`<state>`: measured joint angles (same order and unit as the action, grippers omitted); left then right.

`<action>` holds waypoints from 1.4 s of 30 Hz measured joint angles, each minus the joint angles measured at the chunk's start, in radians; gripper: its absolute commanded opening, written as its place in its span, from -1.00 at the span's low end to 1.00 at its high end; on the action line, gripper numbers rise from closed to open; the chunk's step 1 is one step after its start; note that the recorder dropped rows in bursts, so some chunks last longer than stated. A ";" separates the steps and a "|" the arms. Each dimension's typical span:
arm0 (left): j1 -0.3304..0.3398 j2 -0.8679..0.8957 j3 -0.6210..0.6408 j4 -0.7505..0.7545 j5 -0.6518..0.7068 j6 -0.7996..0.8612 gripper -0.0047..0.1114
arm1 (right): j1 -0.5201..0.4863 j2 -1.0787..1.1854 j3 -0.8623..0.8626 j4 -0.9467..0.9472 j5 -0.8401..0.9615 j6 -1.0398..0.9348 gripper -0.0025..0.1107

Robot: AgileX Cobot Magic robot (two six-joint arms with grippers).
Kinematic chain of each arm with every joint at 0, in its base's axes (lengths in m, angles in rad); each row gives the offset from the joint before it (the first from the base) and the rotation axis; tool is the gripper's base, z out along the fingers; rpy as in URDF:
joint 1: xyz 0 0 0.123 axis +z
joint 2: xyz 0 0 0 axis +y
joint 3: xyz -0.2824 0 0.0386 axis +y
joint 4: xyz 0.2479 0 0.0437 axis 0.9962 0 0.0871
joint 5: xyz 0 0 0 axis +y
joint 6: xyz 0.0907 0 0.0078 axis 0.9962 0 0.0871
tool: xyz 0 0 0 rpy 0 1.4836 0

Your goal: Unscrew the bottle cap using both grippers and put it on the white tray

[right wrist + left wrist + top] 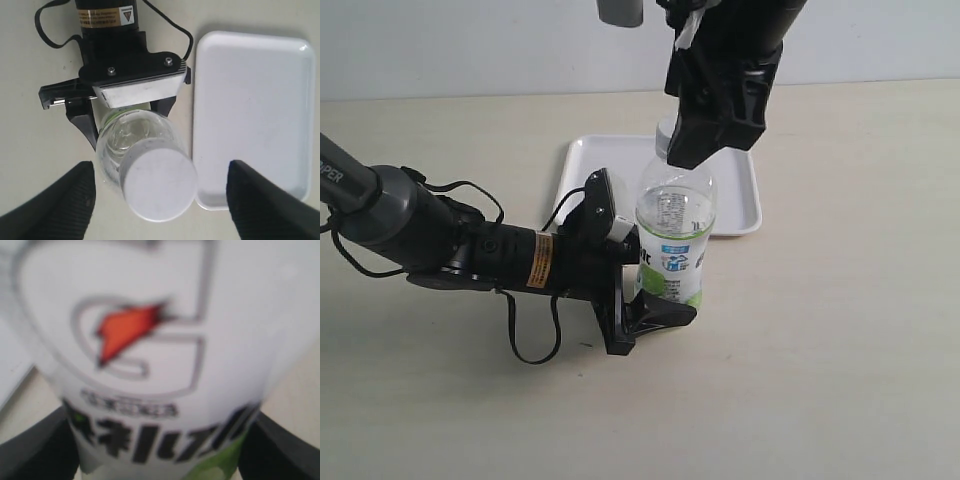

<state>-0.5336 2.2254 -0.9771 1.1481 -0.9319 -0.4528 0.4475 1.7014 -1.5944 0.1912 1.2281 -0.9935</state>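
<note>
Two black robot arms work one clear plastic drink bottle (pixel 672 235), standing upright on the pale beige counter (pixel 820 350).

Its long axis runs straight up, neck at the top, with the small round white screw cap (pixel 159 186) still seated there; a white, green and blue label wraps the lower body. The left arm's black fingers (pixel 660 315) clasp the bottle low down, one on either side. The right arm's black fingers (pixel 65 205) hang spread wide above, flanking the cap without touching it. The flat rectangular white plastic tray (pixel 735 195) lies just behind the bottle.
</note>
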 measured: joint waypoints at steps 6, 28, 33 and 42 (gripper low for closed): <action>0.000 0.000 0.000 0.002 0.000 0.000 -0.92 | 0.000 -0.052 0.000 0.064 0.000 0.035 0.28; 0.000 0.000 0.000 0.002 0.000 0.000 -0.92 | 0.002 0.025 0.000 0.042 -0.011 1.071 0.28; 0.000 0.000 0.000 0.002 0.000 0.000 -0.92 | 0.002 0.040 0.000 0.042 -0.007 1.073 0.28; 0.000 0.000 0.000 0.002 0.000 0.000 -0.92 | 0.002 0.040 0.000 0.003 -0.005 1.073 0.28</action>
<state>-0.5336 2.2254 -0.9771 1.1499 -0.9319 -0.4528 0.4499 1.7410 -1.5944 0.1946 1.2232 0.0792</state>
